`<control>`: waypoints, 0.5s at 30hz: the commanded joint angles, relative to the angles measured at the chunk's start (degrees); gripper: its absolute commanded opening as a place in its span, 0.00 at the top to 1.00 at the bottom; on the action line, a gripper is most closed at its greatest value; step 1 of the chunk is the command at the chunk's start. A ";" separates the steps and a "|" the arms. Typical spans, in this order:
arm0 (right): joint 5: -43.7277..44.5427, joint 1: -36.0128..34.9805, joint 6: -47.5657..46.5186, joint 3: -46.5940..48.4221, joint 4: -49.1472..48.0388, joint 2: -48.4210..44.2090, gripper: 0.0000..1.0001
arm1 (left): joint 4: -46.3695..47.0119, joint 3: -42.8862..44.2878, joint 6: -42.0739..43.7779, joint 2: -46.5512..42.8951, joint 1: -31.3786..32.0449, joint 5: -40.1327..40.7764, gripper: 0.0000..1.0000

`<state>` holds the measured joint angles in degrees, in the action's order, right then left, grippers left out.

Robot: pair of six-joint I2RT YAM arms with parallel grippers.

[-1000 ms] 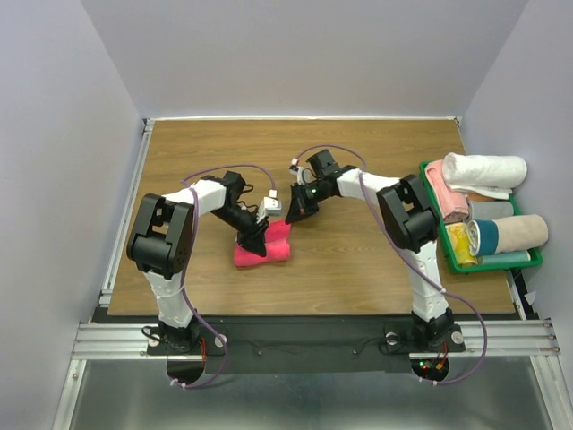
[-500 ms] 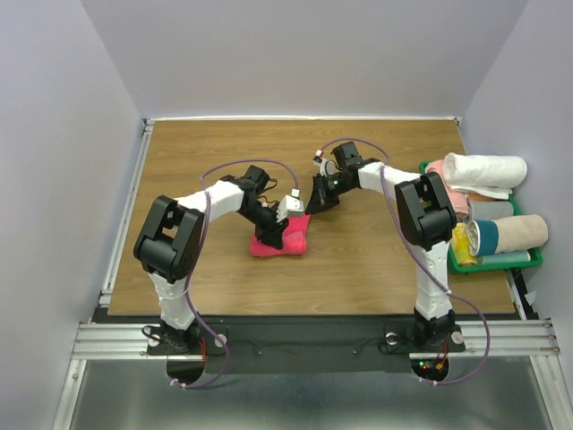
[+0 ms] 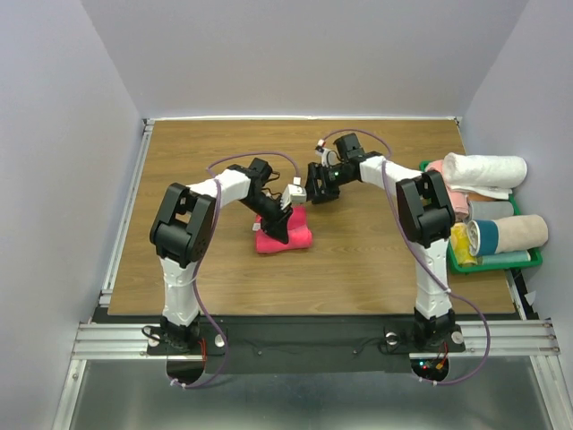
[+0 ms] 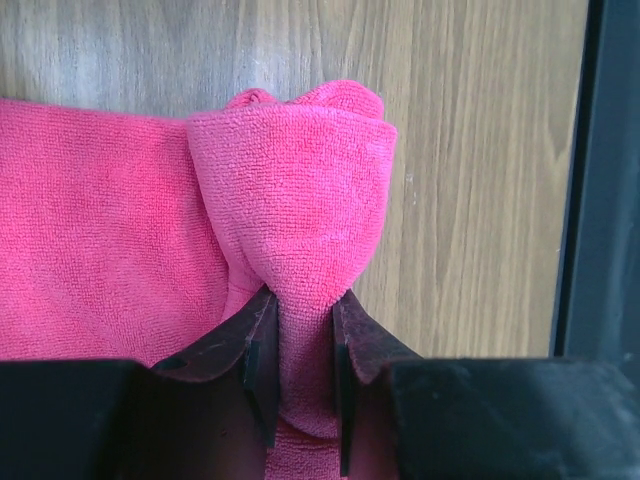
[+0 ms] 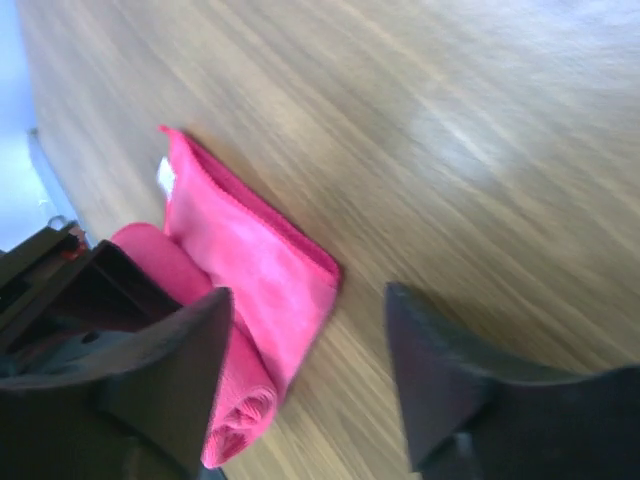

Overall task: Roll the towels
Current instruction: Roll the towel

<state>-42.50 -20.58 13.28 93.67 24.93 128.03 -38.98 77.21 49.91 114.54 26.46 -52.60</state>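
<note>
A bright pinkish-red towel (image 3: 291, 238) lies mid-table, partly rolled. The rolled end (image 4: 290, 170) stands up from the flat part (image 4: 90, 220). My left gripper (image 3: 279, 224) is shut on that rolled end, its fingers (image 4: 258, 335) pinching the cloth from both sides. Just right of and behind the towel, my right gripper (image 3: 315, 190) hovers open with nothing between its jaws. The right wrist view shows the roll's spiral end (image 5: 240, 420), the flat layer (image 5: 250, 260) and a small white tag (image 5: 166, 175) at the far corner.
A green bin (image 3: 495, 262) at the table's right edge holds several rolled towels, among them a white one (image 3: 488, 170) and a beige one (image 3: 519, 233). Grey walls close in the table on three sides.
My left gripper has dragged the towel to the right and rolled it tighter. The right gripper has let go, opened and pulled back to the right.
</note>
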 commanded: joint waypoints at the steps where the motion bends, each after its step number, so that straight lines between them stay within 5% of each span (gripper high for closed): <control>1: 1.98 2.82 -1.41 -1.29 -1.46 -7.33 0.27 | -3.65 -2.16 -1.91 6.48 0.96 6.11 1.00; 7: -1.09 8.62 -7.63 -7.08 -0.41 -18.85 0.32 | -5.05 -1.45 -2.37 9.56 0.09 3.91 1.00; 15: -5.94 5.73 -21.87 -18.42 0.03 -35.89 0.37 | -14.00 3.03 7.03 16.67 -1.67 1.80 0.99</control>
<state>-45.93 -11.35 1.34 78.30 25.19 97.43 -45.87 82.63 48.69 122.54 24.27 -62.70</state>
